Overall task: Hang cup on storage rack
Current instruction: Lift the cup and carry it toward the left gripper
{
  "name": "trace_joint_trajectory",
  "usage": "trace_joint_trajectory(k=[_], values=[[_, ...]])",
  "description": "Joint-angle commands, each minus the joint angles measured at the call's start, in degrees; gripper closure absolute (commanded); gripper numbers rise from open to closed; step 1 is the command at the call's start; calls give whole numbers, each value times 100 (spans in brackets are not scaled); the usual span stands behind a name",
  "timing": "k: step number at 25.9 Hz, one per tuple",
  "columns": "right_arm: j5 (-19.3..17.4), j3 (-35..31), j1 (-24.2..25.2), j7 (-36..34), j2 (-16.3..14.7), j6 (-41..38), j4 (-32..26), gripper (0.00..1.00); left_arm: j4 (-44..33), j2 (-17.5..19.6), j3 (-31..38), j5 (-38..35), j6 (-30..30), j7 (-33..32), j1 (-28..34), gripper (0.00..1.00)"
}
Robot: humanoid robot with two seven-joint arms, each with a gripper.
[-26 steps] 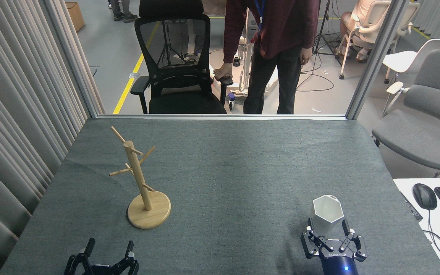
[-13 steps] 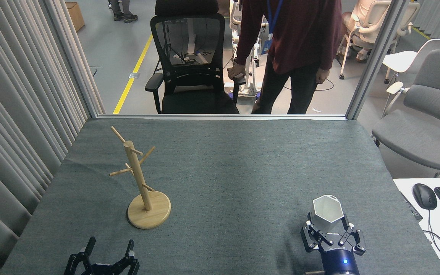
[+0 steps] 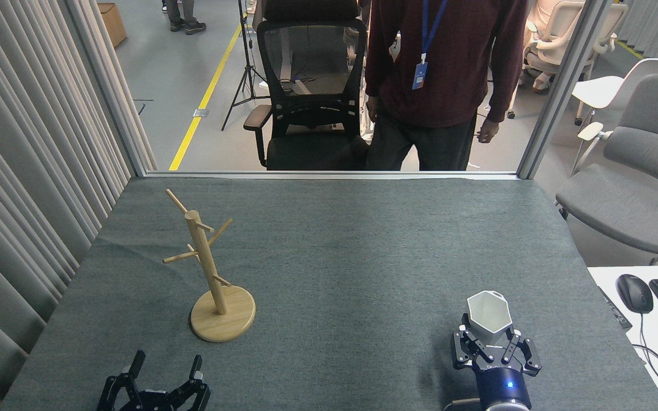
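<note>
The white hexagonal cup (image 3: 489,311) stands upright on the grey table cloth at the front right, its rim tab pointing away from me. My right gripper (image 3: 492,338) comes up from the bottom edge, with its fingers pressed against both sides of the cup's lower part. The wooden storage rack (image 3: 208,268) stands at the left on its round base, its pegs bare. My left gripper (image 3: 165,362) sits low at the bottom left, open, with nothing between its fingers, in front of the rack's base.
A person in a dark red top stands beyond the table's far edge beside a black office chair (image 3: 312,85). A curtain (image 3: 26,171) runs along the left side. To the right are a grey chair (image 3: 643,171) and a white desk with a mouse (image 3: 634,293).
My right gripper's fingers have drawn in around the cup's lower part. The person and the black chair have moved to the right behind the table. The left arm stayed put.
</note>
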Motion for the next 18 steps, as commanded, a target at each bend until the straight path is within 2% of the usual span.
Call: trace_joint_trajectory(k=[1,3,7,9,12,15,18], values=[[-19,16,63,44,28,-16,-292,50,107,42,-60,-17,-55,9,-46,1],[-19,183,204,44,46,-34,-757,50,186,42,-218,-96,-328,9,-81,1],[-10,1150,257,53,125,10,-1452,49,555,104,-666,-281,-644,-8,-415,1],[-1,1510,266,53,230,36,-1645,49,828,139,-903,-474,-653,9,-626,1],[236,1870,362,53,354,45,-1821,49,1118,130,-1097,-597,-644,18,-864,1],[517,2037,635,53,564,36,-2005,49,1276,77,-1378,-676,-609,27,-995,1],[623,2257,890,53,732,36,-2181,48,1285,-2,-1615,-764,-530,62,-1039,1]])
